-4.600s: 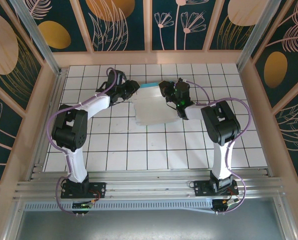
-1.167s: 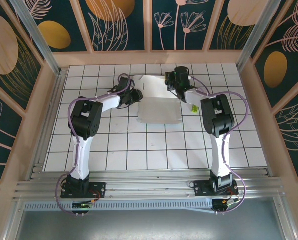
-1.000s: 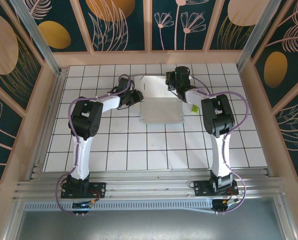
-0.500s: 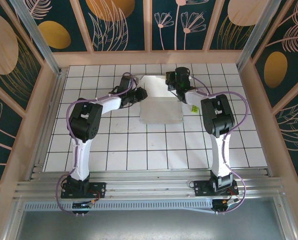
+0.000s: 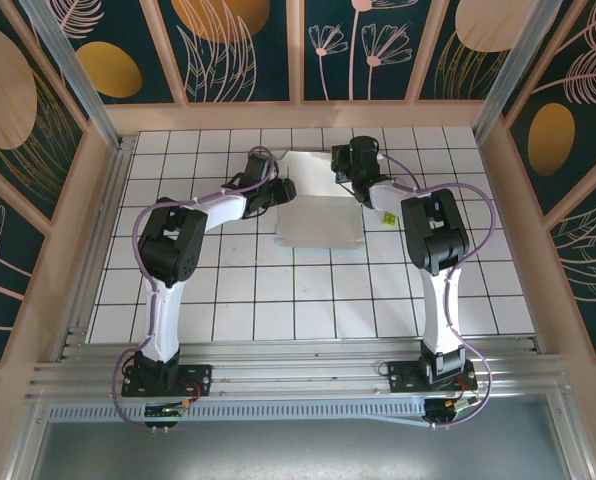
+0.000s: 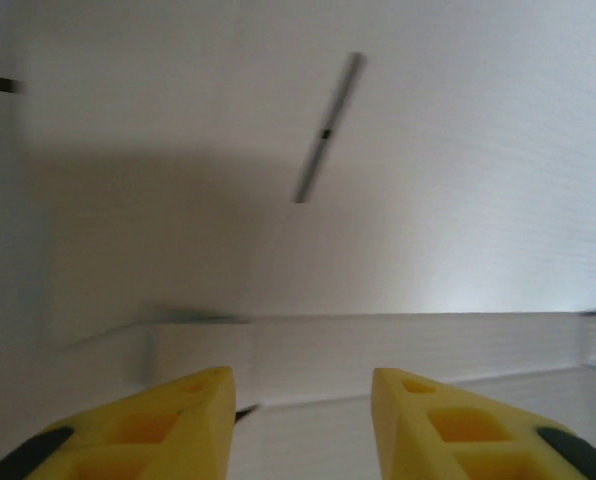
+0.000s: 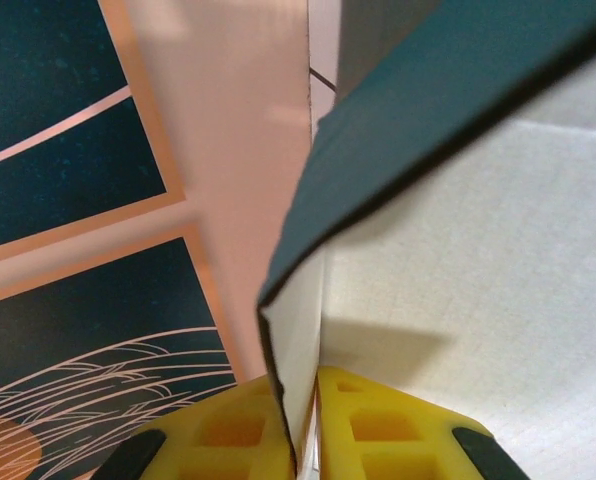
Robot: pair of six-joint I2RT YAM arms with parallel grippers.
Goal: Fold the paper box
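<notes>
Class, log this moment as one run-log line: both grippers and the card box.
left gripper: open, over white card paper box | right gripper: shut on its raised edge | fold: unfinished

Passable over the bare near tiles of the table (image 5: 308, 300), left to right. Blocked at far centre by the paper box (image 5: 318, 222), one flap lifted close to the far wall (image 5: 298, 117). Crowded at its left edge by the left gripper (image 5: 284, 190), jaws apart, and at its far right by the right gripper (image 7: 310, 400), pinching that flap. Free tiles in both far corners.
</notes>
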